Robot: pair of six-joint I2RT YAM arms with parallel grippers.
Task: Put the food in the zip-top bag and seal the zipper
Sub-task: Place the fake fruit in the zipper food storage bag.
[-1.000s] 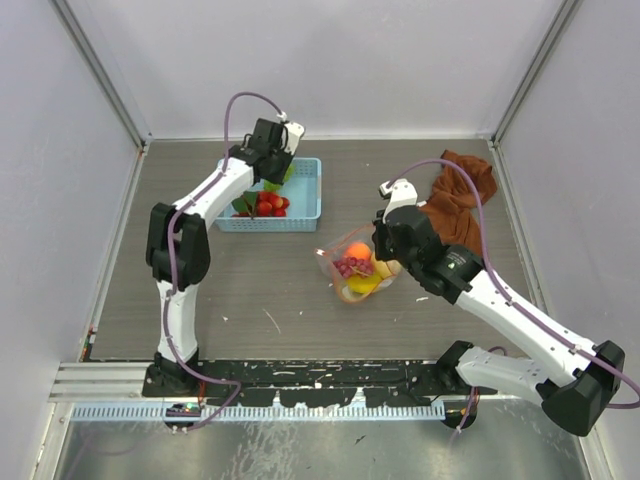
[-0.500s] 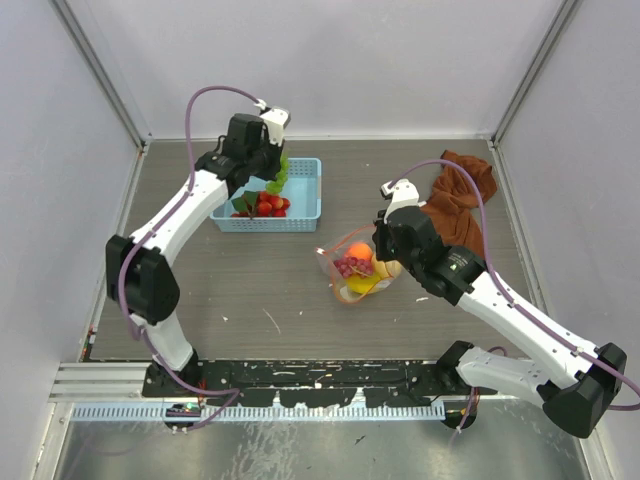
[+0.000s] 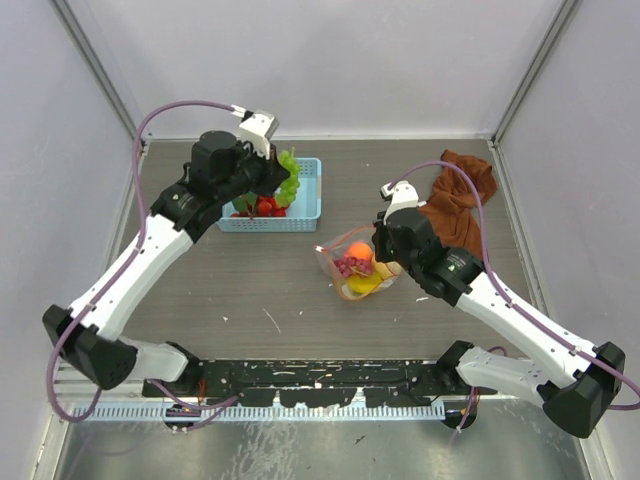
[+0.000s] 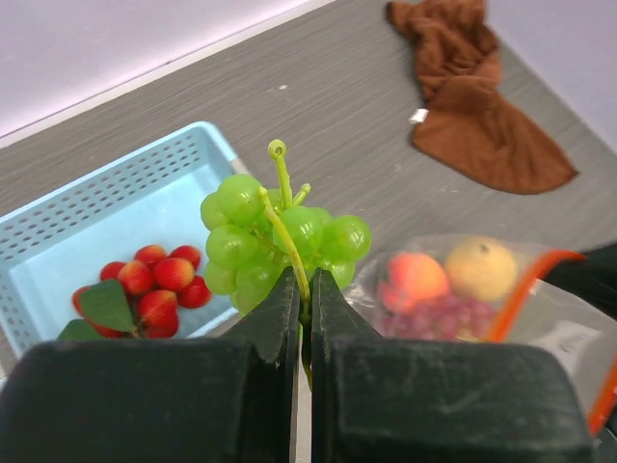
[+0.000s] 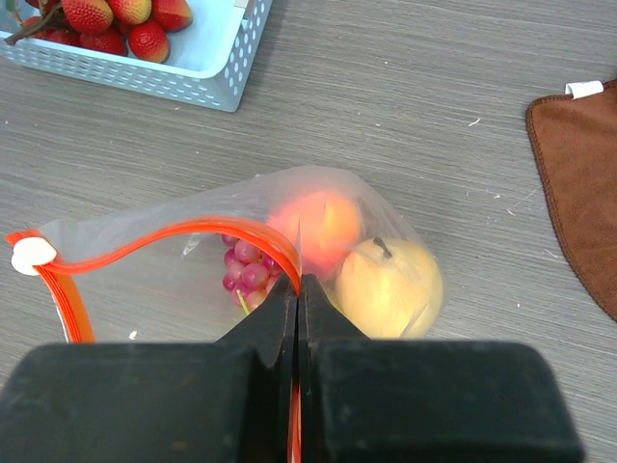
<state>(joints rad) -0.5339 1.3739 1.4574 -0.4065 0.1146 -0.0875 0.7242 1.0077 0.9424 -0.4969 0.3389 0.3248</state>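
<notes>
My left gripper (image 3: pixel 280 181) is shut on the stem of the green grapes (image 4: pixel 280 239), which hang in the air above the right half of the light-blue basket (image 3: pixel 308 196). Red strawberries (image 4: pixel 154 282) with a green leaf (image 4: pixel 106 305) lie in the basket. The zip-top bag (image 5: pixel 164 289) sits mid-table with its mouth held open. My right gripper (image 5: pixel 297 287) is shut on its red-orange zipper (image 5: pixel 164 235). Inside the bag are an orange-red peach (image 5: pixel 325 224), a yellow pear (image 5: pixel 390 285) and purple grapes (image 5: pixel 247 270).
A rust-brown cloth (image 3: pixel 462 196) lies crumpled at the back right, just behind my right arm. The basket stands at the back left, close to the rear wall. A white slider (image 5: pixel 34 254) sits at the zipper's left end.
My left gripper has risen out of the basket with the green grapes and shifted slightly right, and the left arm has swung out to the left. The right arm and bag have stayed still.
</notes>
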